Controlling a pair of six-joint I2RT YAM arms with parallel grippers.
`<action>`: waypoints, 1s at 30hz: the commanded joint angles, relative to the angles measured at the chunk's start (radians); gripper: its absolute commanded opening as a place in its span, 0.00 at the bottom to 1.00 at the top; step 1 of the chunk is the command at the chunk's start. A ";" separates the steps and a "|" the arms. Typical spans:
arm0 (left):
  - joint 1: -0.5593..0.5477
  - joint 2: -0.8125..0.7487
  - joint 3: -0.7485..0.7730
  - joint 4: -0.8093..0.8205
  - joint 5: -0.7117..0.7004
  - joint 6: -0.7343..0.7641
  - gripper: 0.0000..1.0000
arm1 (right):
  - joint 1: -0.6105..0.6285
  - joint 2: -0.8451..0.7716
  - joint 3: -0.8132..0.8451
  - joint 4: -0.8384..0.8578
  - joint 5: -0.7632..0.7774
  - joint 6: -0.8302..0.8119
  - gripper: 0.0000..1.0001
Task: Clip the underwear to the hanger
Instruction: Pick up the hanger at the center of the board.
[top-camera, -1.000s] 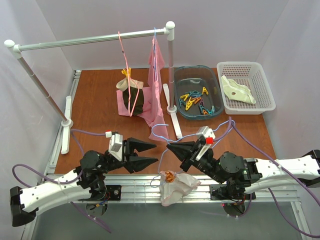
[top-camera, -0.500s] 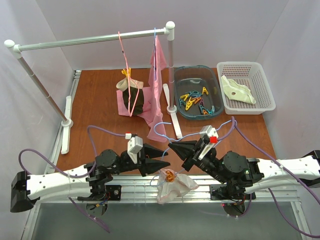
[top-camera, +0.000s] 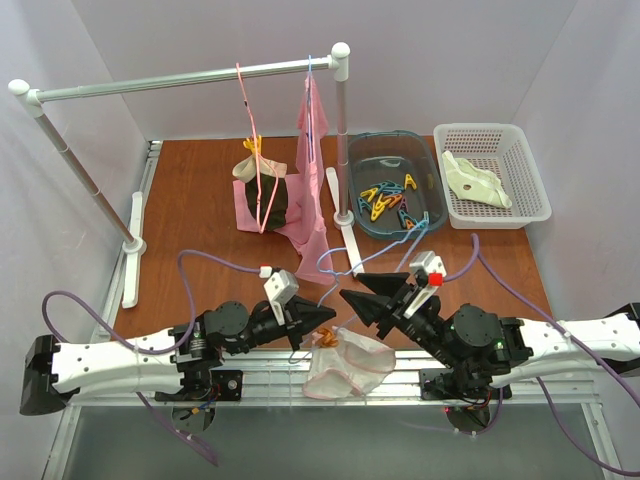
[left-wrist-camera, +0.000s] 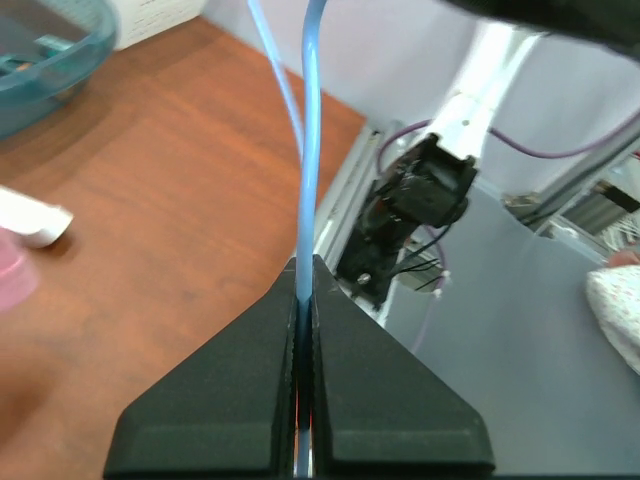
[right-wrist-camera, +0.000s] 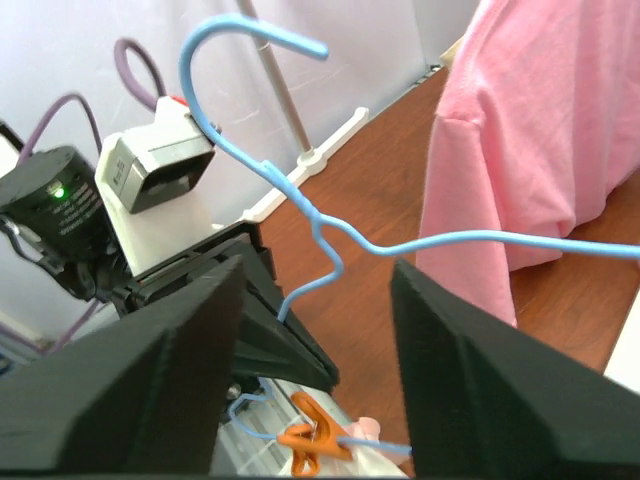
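Jaws of the left gripper (left-wrist-camera: 303, 275) are pressed together on the hanger (left-wrist-camera: 309, 150) wire. Those of the right gripper (right-wrist-camera: 320, 265) stand spread, with the wire passing between them. You work on a brown wooden table (top-camera: 200, 200) enclosed by pale walls. The underwear (top-camera: 350, 368) hangs from an orange clip (top-camera: 328, 340), well nearer than the clothes rail (top-camera: 180, 80). The hanger's long axis runs toward that rail's right post, hook farthest.

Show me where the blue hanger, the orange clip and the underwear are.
hanger (left-wrist-camera: 308, 150), left wrist view, on the straight run of blue wire.
orange clip (right-wrist-camera: 310, 433), right wrist view, on the clip's body.
underwear (top-camera: 350, 367), top view, on the middle of the fabric.
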 joint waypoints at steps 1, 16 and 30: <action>-0.007 -0.073 0.055 -0.206 -0.154 -0.056 0.00 | 0.002 -0.029 0.015 -0.014 0.089 -0.017 0.55; -0.007 -0.073 0.395 -1.065 -0.361 -0.484 0.00 | 0.002 -0.102 0.104 -0.137 0.351 -0.171 0.92; -0.001 0.015 0.787 -1.635 -0.429 -0.705 0.00 | -0.002 -0.291 0.062 -0.074 0.458 -0.333 0.93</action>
